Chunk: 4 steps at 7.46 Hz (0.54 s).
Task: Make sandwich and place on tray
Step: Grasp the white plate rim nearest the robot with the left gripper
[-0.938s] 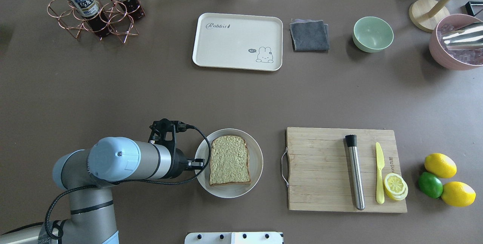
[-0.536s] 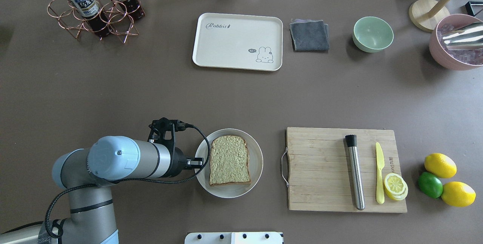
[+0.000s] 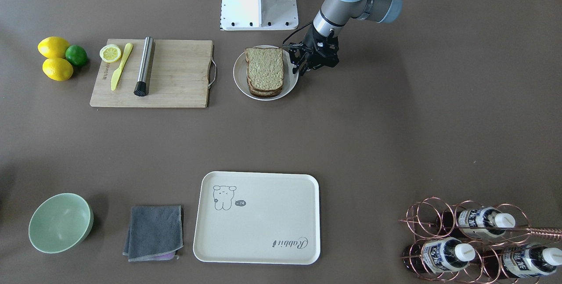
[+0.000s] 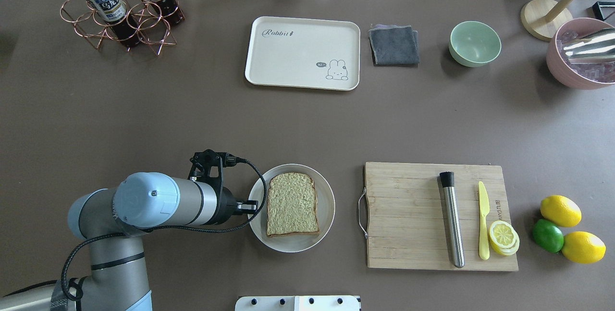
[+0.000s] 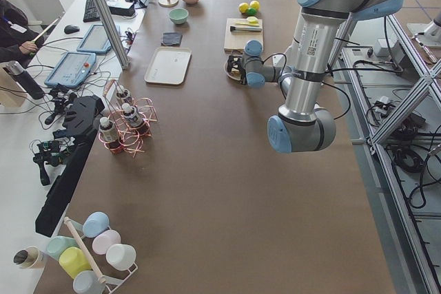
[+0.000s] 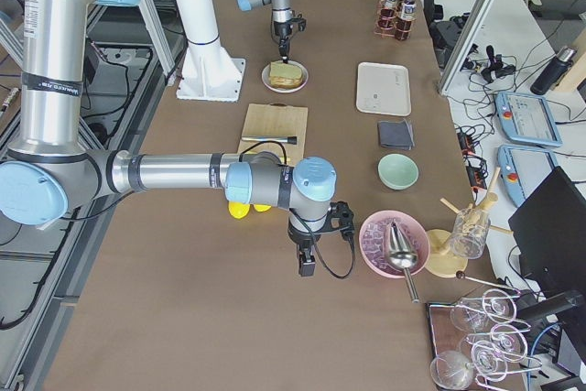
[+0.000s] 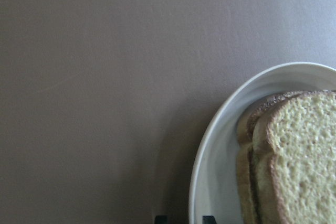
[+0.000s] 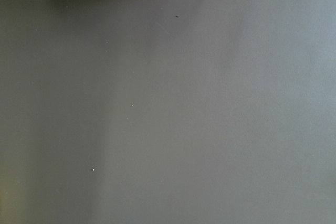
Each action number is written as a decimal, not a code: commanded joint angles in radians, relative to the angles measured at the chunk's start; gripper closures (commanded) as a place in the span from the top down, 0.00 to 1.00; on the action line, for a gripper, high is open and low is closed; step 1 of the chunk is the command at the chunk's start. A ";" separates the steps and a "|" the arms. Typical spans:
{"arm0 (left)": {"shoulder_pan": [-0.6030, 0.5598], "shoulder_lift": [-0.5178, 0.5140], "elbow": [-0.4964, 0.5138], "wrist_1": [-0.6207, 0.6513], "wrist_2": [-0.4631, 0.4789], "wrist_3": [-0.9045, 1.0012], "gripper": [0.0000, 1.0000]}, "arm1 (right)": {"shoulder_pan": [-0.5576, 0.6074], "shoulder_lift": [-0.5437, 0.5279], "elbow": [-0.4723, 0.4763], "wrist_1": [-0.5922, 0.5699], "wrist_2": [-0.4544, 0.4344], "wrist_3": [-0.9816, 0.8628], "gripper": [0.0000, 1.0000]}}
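The sandwich is a stack of speckled bread slices on a round white plate; no egg shows. My left gripper is at the plate's left rim. In the left wrist view its two fingertips stand close together, one on each side of the plate's rim, beside the bread. I cannot tell whether they pinch the rim. The cream tray lies bare at the far middle of the table. My right gripper hangs over bare table near a pink bowl; I cannot tell whether it is open or shut.
A wooden cutting board right of the plate holds a metal muddler, a yellow knife and lemon slices. Lemons and a lime lie beyond it. A grey cloth, a green bowl and a bottle rack stand along the far side.
My left gripper has stayed at the plate's rim. The plate and the bread have not moved.
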 commanded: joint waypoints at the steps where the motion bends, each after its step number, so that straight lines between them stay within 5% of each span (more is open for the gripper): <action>1: 0.001 -0.004 0.000 0.002 0.000 0.001 0.00 | 0.000 0.000 0.000 0.000 0.000 0.002 1.00; 4: -0.026 -0.002 0.002 0.002 -0.003 0.067 0.00 | 0.000 -0.002 -0.001 0.000 0.000 0.003 1.00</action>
